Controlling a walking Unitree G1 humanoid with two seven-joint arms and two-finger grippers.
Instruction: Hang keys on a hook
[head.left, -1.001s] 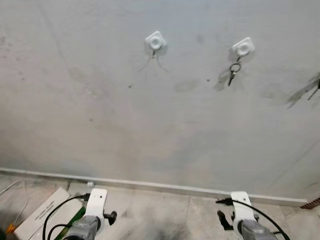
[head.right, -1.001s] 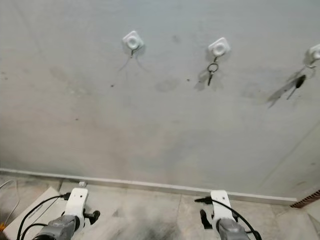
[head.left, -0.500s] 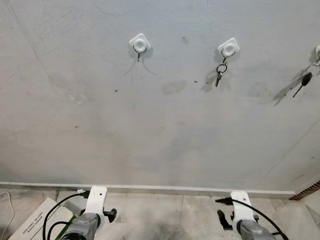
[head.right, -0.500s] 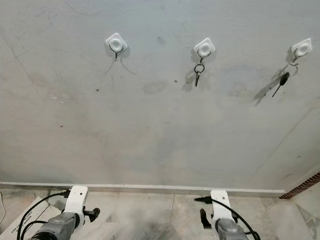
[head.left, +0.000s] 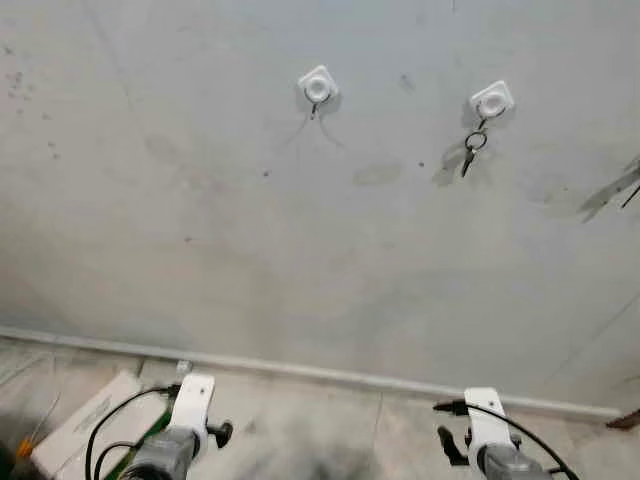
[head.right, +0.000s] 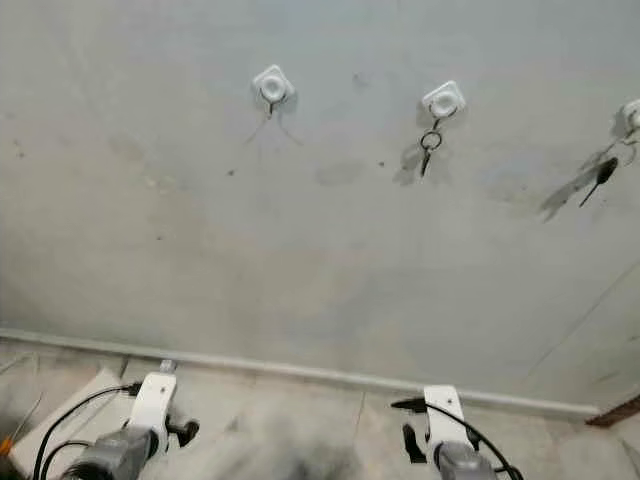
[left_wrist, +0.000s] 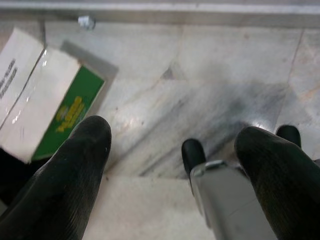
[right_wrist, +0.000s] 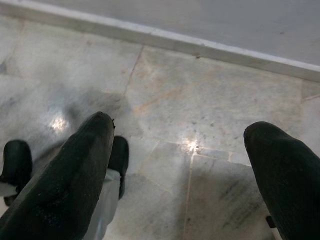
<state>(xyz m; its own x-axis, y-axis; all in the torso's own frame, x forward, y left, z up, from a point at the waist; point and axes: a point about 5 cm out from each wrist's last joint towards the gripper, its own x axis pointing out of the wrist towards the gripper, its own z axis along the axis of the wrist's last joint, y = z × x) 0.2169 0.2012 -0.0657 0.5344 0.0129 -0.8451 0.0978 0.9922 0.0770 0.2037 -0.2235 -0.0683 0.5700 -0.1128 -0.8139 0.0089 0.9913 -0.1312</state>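
Three white hooks sit high on the grey wall. The left hook (head.left: 317, 87) carries nothing. A small key on a ring (head.left: 470, 147) hangs from the middle hook (head.left: 491, 99). A dark key (head.right: 600, 174) dangles under the right hook (head.right: 632, 114) at the frame edge. Both arms hang low near the floor. My left gripper (left_wrist: 172, 147) is open over the marble tiles, with nothing between its fingers. My right gripper (right_wrist: 180, 145) is open too and holds nothing.
A white and green box (left_wrist: 47, 100) lies on the floor to the left, near the white skirting (head.left: 320, 370). Black cables run along both wrists. Marble floor tiles (right_wrist: 200, 100) stretch below the wall.
The camera has swung back left and slightly down, so the hooks sit further right in the picture. The arms and keys have not visibly moved.
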